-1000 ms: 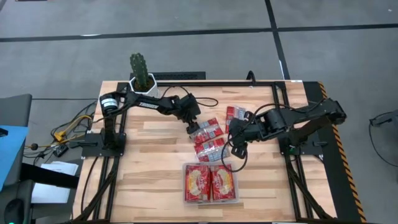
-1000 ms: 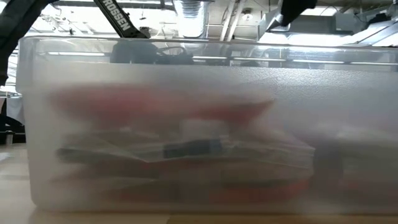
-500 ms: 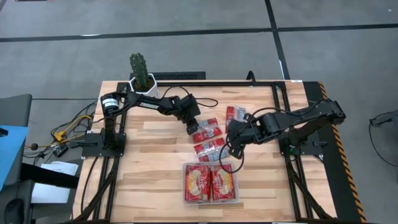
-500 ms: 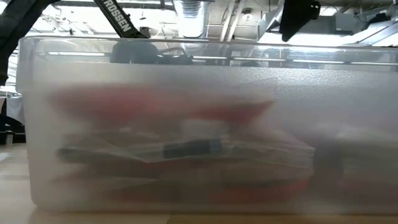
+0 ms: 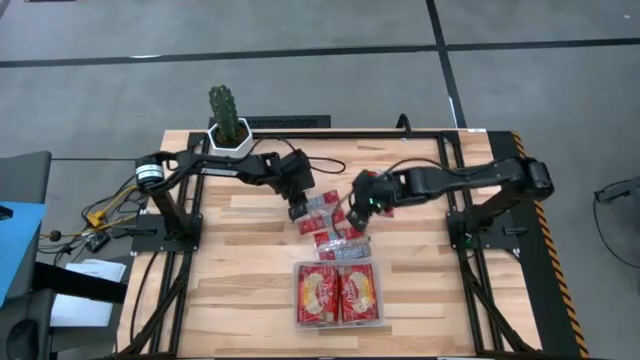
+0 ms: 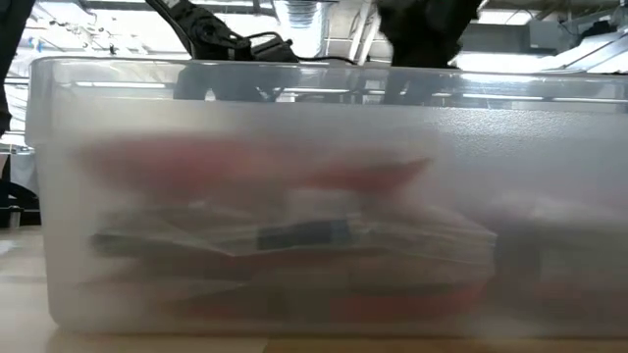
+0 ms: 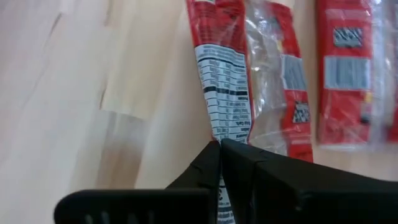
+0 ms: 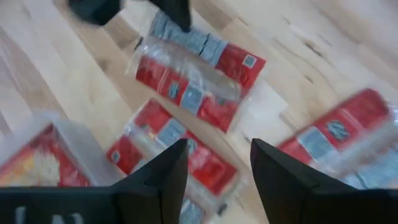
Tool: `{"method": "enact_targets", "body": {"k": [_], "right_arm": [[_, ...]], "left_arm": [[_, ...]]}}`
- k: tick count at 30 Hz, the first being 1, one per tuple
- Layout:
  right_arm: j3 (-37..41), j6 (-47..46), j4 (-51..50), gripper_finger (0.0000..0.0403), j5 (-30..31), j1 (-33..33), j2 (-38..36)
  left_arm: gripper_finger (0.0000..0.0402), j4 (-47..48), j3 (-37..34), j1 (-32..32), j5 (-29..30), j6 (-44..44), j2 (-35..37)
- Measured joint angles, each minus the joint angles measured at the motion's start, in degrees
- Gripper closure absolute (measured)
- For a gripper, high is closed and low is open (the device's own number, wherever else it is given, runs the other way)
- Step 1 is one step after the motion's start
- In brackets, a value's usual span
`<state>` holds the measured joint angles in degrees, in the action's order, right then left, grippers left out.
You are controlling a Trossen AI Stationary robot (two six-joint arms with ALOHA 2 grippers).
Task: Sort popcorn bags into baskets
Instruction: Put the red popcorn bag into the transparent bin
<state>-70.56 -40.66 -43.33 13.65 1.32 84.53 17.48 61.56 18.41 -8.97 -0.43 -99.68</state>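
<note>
Three red popcorn bags lie loose on the table's middle: one at my left gripper, one just nearer, and one farther right, partly under my right arm. The clear basket stands at the near edge with bags stacked flat inside, two showing on top; it fills the low view. My left gripper is shut on the first bag's left end. My right gripper is open and empty above the loose bags; in its wrist view its fingers stand over the second bag. My left gripper pinches the bag's short end by the printed label between its two fingers. The fingers come from the table's left, slanting down, along the bag's length. The rest of the bag stretches away to the right, low over or on the wood.
A white pot with a cactus stands at the far left edge. Black frame rails run along the table's sides. Bare wood lies on the left half and right of the basket.
My right gripper has moved toward the table's left and far edge, from beside the basket's far right corner to over the loose bags, staying open. My left gripper has drawn a little toward the table's left, and the bag it holds has slid with it.
</note>
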Motion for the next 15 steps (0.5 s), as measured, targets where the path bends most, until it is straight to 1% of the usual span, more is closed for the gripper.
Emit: {"method": "enact_targets", "body": {"k": [2, 4, 6, 8, 11, 15], "right_arm": [[3.78, 0.36, 7.46, 0.0193, -4.30, -2.82, -0.02], [7.80, 1.60, 13.37, 0.0185, -6.99, -5.19, 0.01], [11.24, 4.97, 19.52, 0.0178, -8.06, -7.04, 0.03], [13.89, 8.28, 23.31, 0.0173, -8.64, -8.72, -0.02], [17.06, 13.43, 27.88, 0.0170, -11.46, -11.43, 0.03], [22.29, 16.98, 36.87, 0.0169, -15.08, -14.75, 0.03]], "left_arm": [[0.0401, 0.49, 0.00, -0.18, 0.26, 0.52, 0.83], [0.0401, 0.37, 0.04, -0.15, 0.44, 1.48, 1.64], [0.0401, 0.30, 0.04, -0.15, 0.77, 2.69, 2.38], [0.0401, 0.37, 0.13, -0.11, 0.81, 3.41, 2.63], [0.0401, 0.65, 0.15, -0.02, 0.45, 4.69, 2.63], [0.0401, 0.80, 0.15, 0.00, 1.06, 6.71, 2.63]]}}
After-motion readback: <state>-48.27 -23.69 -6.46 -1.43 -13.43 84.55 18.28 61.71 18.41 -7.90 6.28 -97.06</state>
